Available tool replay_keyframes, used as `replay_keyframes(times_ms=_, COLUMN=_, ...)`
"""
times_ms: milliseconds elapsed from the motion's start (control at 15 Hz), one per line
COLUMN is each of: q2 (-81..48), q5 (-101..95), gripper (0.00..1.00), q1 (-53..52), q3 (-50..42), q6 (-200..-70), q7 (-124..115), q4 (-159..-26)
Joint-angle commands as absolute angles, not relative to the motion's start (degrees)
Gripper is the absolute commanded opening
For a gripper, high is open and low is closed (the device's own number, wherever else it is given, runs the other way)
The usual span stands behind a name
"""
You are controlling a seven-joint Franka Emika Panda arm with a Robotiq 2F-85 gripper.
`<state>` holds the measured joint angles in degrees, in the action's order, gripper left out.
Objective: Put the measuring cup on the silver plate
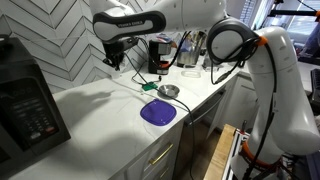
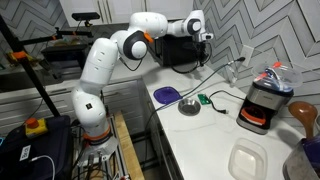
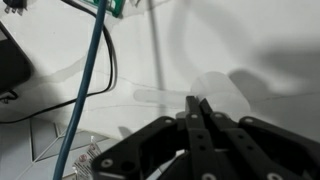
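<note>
purple plate [image 1: 157, 113] | silver plate [image 1: 169, 91] | white herringbone wall [image 1: 60, 35] | blue cable [image 3: 90, 80]

Purple plate [image 1: 157, 113], small green object [image 1: 147, 87], black microwave [image 1: 25, 108], white counter [image 1: 100, 108].

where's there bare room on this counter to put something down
Widest bare stretch: the white counter between the microwave and the purple plate. Crowded: behind that plate, where the silver plate, a small green object and cables sit close together.
</note>
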<state>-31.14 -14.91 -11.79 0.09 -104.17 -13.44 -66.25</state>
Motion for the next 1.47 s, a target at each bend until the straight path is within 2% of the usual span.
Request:
replay_keyframes(times_ms=0, q2=-21.8, q5=-13.3, gripper=0.01, q1=-12.5, q3=1.2, q6=-105.2, q7=-18.1, q4=-80.0)
replay_keyframes(times_ms=600, q2=-6.8, q5=-14.2, gripper=0.01, q1=-12.6, q3=2.4, q6=-113.2, q7=-31.7, q4=-103.7)
replay_keyframes(times_ms=1133, q2=7.5, q5=-13.9, gripper=0.01, q1=-6.1, q3=1.5, q6=-124.7, q7=-42.2, q4=-126.7)
replay_keyframes(times_ms=1200, q2=1.7, q5=-14.1, gripper=0.04, q1=-6.4, q3=2.8, q6=-120.5, q7=-40.8, q4=-118.5)
replay_keyframes(times_ms=1400, q2=5.3, q5=-14.0, gripper=0.04, q1=-4.6, q3=2.8, q6=-123.2, q7=-41.1, q4=-124.1)
